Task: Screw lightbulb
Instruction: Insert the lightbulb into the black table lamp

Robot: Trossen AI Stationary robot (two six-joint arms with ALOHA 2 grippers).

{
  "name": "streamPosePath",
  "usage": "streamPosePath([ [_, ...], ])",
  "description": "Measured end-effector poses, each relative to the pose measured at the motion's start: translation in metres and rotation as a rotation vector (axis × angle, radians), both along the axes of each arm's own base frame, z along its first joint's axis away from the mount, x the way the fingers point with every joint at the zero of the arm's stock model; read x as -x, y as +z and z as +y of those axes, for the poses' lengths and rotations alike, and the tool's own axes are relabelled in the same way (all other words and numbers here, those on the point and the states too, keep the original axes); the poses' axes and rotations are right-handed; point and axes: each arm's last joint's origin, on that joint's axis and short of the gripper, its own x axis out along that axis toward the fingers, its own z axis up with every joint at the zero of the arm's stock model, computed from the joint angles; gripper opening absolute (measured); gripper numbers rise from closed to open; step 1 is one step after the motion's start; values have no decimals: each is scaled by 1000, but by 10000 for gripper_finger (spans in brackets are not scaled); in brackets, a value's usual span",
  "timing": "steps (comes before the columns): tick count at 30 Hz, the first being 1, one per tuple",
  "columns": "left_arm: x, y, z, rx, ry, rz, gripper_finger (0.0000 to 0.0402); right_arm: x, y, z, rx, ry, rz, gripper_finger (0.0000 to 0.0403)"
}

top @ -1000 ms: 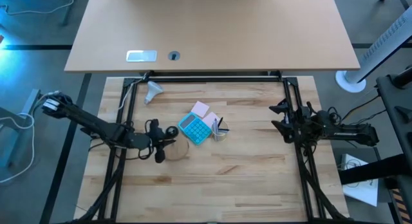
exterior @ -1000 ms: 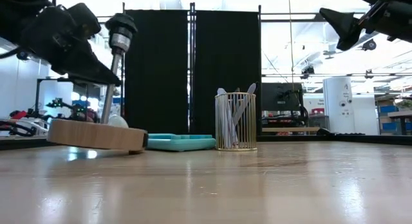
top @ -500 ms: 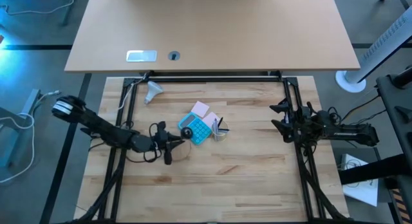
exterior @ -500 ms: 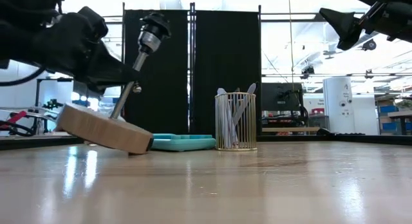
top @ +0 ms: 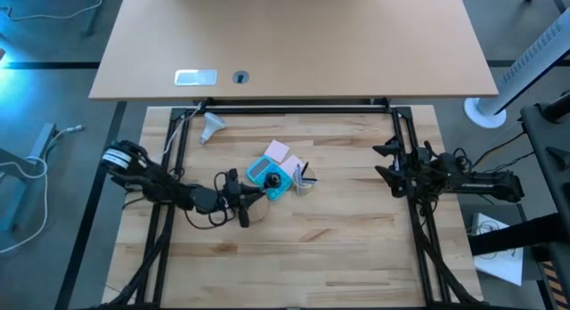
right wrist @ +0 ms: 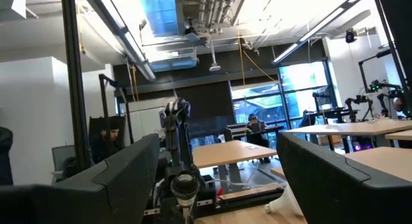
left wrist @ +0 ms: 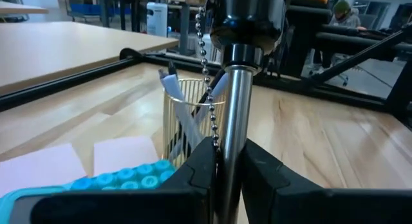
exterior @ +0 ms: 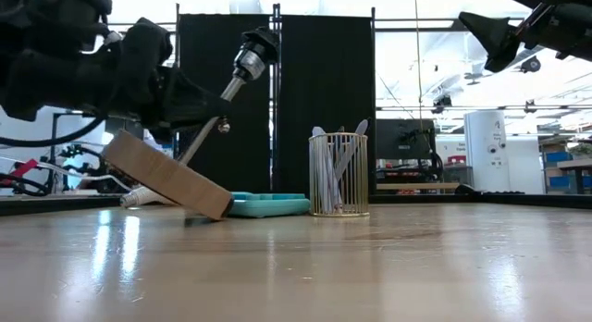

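The frosted white lightbulb (top: 212, 125) lies on its side at the table's far left; it also shows in the low view (exterior: 139, 197). A lamp stand has a round wooden base (exterior: 166, 174), a metal stem and a black socket (exterior: 254, 49). It is tipped toward the table's right, with the socket over the blue calculator (top: 267, 178). My left gripper (top: 252, 196) is shut on the stem. My right gripper (top: 385, 167) hangs open and empty above the table's right side. My left gripper pinches the lamp's metal stem (left wrist: 230, 130) between its two fingers (left wrist: 199, 169), below the socket and its bead chain. The fingers come level from the table's left and lie across the stem. The lamp is tilted right, with only the base's lower right edge (exterior: 211, 211) on the table.
A wire pen cup (top: 305, 182) with pens stands right of the calculator, close beyond the tilted socket. Pink sticky notes (top: 277, 150) lie behind the calculator. A second, lighter tabletop (top: 294, 43) lies beyond the far edge. Bare wood (top: 338, 248) lies in front.
My left gripper has moved toward the table's right, still shut on the stem. The lamp has tipped from upright to a steep lean to the right. The base's left side has lifted, its right edge has stayed on the table, and the socket has swung over the calculator.
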Motion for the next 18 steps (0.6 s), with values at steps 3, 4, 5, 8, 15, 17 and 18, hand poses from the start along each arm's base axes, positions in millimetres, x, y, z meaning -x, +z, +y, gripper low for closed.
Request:
streamPosePath([
  [3,-6,-1,-1,-11,1,-16,36,0,0,0,0,0,1,309],
  [4,-8,-1,-1,-9,3,-21,36,0,0,0,0,0,1,309],
  [5,-10,-1,0,-8,6,-26,36,0,0,0,1,0,1,309],
  [8,-16,-1,0,-6,12,-40,36,0,0,0,1,-1,1,309],
  [15,-38,0,-7,-6,9,-68,38,0,0,0,1,-1,1,309],
  [17,-47,-1,-10,-12,9,-72,39,0,0,0,2,-1,1,309],
  [18,-52,-1,-11,-16,9,-78,39,0,0,0,2,-1,1,309],
])
